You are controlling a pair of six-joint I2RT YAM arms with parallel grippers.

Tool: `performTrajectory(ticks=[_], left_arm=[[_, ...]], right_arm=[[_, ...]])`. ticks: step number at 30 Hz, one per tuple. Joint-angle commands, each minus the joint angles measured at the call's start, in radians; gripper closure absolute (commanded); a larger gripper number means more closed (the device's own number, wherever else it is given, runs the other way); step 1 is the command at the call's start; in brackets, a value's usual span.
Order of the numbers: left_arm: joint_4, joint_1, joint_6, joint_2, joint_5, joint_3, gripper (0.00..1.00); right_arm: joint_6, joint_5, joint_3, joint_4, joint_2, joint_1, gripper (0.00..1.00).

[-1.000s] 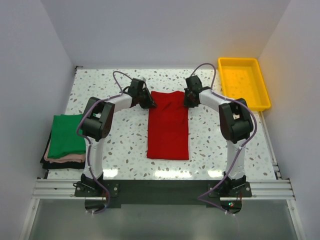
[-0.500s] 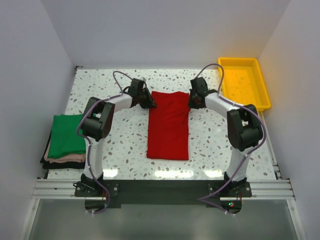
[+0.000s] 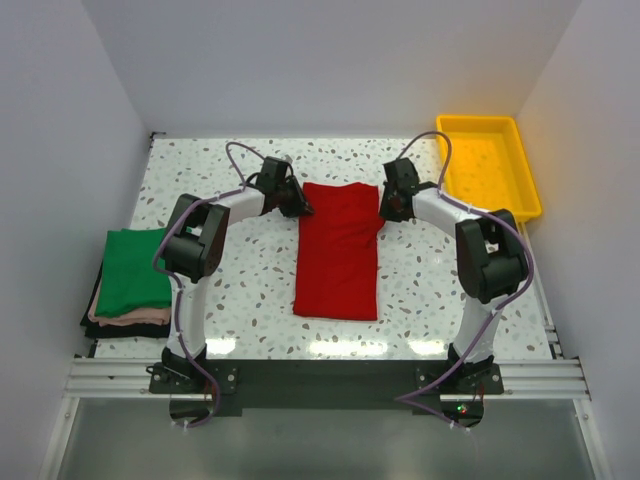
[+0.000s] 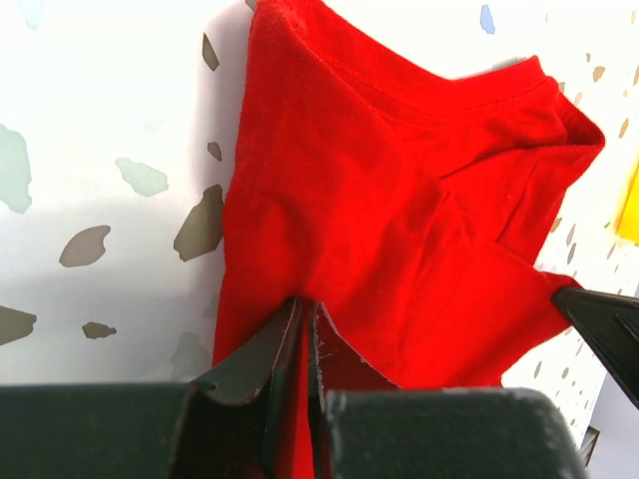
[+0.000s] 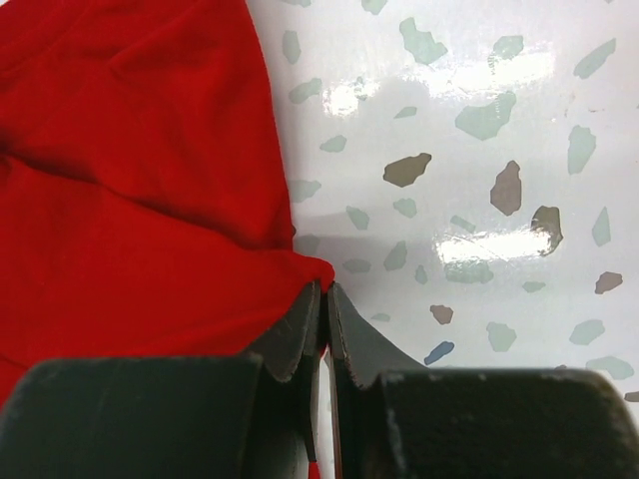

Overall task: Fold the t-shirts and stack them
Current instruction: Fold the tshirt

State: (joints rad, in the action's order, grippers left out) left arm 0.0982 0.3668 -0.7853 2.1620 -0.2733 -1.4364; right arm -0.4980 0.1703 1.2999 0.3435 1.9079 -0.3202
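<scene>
Lying flat in the middle of the table [image 3: 250, 285] as a long narrow strip: red shirt [image 3: 338, 250], sleeves tucked in. Pinched at its left edge, short of the far corner, by the left claw [image 3: 300, 208], jaws clamped on the cloth. Pinched at its right edge, short of the far corner, by the right claw [image 3: 384, 208], likewise closed on the edge. Gripped at both side edges, probably to straighten the right side while the left claw holds still. Off to the left, green shirt [image 3: 135, 270] folded atop a small pile [image 3: 125, 320], likely the stack to join. Yellow tray [image 3: 487, 165] at far right, well apart.
</scene>
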Motion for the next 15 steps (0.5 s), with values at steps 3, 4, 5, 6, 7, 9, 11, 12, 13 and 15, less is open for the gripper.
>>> performTrajectory(ticks=[3,4,5,6,7,9,11,12,13,15], left_arm=[[0.034,-0.005,0.017,0.036,0.042,-0.019,0.88],[0.032,-0.005,0.017,0.036,0.042,-0.019,0.88],[0.032,-0.005,0.017,0.038,0.042,-0.019,0.88],[0.032,-0.005,0.017,0.036,0.040,-0.021,0.88],[0.031,-0.005,0.017,0.038,0.039,-0.021,0.88],[0.031,-0.005,0.017,0.039,0.037,-0.024,0.88],[0.031,-0.005,0.017,0.041,0.036,-0.024,0.88],[0.031,-0.005,0.017,0.039,0.036,-0.025,0.88],[0.031,-0.005,0.018,0.041,0.033,-0.025,0.88],[0.031,-0.005,0.020,0.041,0.034,-0.025,0.88]], right_arm=[[-0.010,-0.018,0.010,-0.051,-0.058,-0.003,0.94],[-0.010,-0.022,0.021,-0.051,-0.056,-0.014,0.94],[-0.010,-0.028,0.028,-0.049,-0.058,-0.023,0.94],[-0.010,-0.029,0.041,-0.044,-0.053,-0.029,0.94],[-0.011,-0.031,0.047,-0.043,-0.052,-0.046,0.94],[-0.022,-0.025,0.065,-0.032,-0.044,-0.069,0.94],[-0.034,-0.020,0.071,-0.024,-0.038,-0.086,0.94],[-0.037,-0.015,0.081,-0.020,-0.037,-0.100,0.94],[-0.039,-0.014,0.082,-0.020,-0.036,-0.111,0.94],[-0.043,0.001,0.096,-0.012,-0.033,-0.125,0.94]])
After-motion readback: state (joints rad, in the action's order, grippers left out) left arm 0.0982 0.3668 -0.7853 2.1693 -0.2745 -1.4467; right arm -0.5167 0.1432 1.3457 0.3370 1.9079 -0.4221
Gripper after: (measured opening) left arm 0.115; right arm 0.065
